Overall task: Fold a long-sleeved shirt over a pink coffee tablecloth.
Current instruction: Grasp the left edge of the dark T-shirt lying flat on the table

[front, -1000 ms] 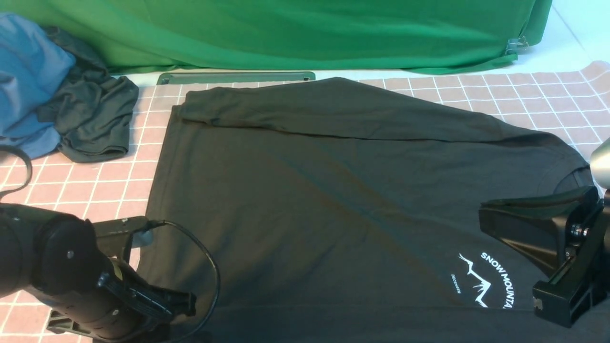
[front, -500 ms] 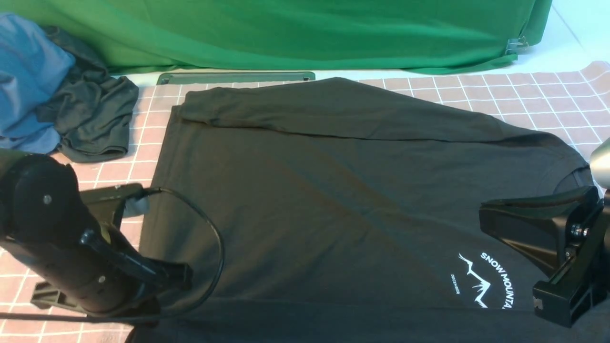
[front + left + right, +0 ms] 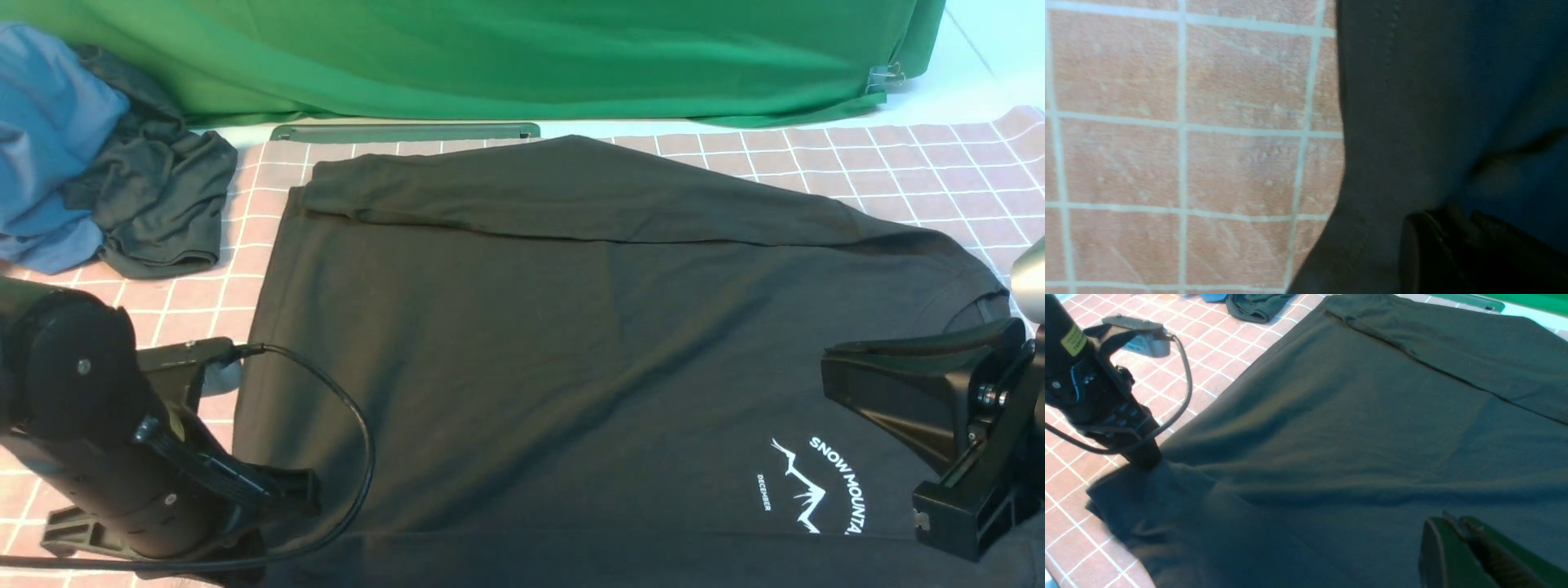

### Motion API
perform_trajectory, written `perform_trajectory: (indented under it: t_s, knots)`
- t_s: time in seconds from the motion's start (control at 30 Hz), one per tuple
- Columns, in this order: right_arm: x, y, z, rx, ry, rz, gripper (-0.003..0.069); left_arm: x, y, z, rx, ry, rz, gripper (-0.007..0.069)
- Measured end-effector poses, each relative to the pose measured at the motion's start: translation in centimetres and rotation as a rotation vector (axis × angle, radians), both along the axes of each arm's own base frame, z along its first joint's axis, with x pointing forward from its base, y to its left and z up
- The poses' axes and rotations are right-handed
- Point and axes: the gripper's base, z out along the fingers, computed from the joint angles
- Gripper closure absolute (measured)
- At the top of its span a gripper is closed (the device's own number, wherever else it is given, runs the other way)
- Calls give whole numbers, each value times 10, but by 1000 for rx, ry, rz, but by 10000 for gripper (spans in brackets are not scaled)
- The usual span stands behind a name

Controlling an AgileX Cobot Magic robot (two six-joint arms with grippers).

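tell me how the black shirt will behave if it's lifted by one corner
Likely floppy: the long-sleeved shirt bunches and creases where the left gripper meets its corner, so the rest would sag. Probably light, thin knit lying flat. It may drag rather than slide freely on the textured pink coffee tablecloth.

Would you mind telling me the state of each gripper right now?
Left gripper: closed, pinching the long-sleeved shirt at its near corner.
Right gripper: closed, holding nothing that shows.
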Motion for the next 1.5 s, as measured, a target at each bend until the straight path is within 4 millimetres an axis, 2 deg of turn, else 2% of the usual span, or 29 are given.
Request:
perform_trajectory:
  t_s: [0.13,0.2,0.33,0.4,0.5,0.53,0.6,0.67,0.73,0.83,1.1,1.17,1.2,1.23,1.3,1.37,1.5]
  knots:
    - [0,0,0,0,0,0,582,-2,3,0,32,21,-15,312]
    - [0,0,0,0,0,0,578,-5,8,2,79,38,-7,270]
    - [0,0,0,0,0,0,572,-15,22,13,199,31,74,274]
    - [0,0,0,0,0,0,568,-25,35,28,239,-17,165,347]
    - [0,0,0,0,0,0,568,-38,43,43,157,-58,284,496]
    - [0,0,0,0,0,0,568,-43,42,46,106,-62,304,551]
    - [0,0,0,0,0,0,568,-50,40,44,40,-51,303,594]
    - [0,0,0,0,0,0,568,-53,39,40,14,-36,305,603]
    - [0,0,0,-3,-3,2,568,-60,37,21,-14,9,306,609]
    - [0,0,0,-4,-4,3,568,-65,38,8,-8,30,294,594]
    - [0,0,0,-5,-4,3,568,-60,36,-1,-14,29,191,395]
    - [0,0,0,-5,-4,3,568,-57,37,-7,13,61,171,290]
    - [0,0,0,-5,-4,3,568,-57,37,-7,14,65,171,282]
    - [0,0,0,-5,-4,3,568,-55,37,-11,28,92,159,231]
    - [0,0,0,-5,-4,3,568,-52,38,-17,44,130,144,184]
    - [0,0,0,-5,-4,3,568,-50,38,-23,53,164,128,158]
    - [0,0,0,-5,-4,3,568,-46,40,-33,88,222,109,156]
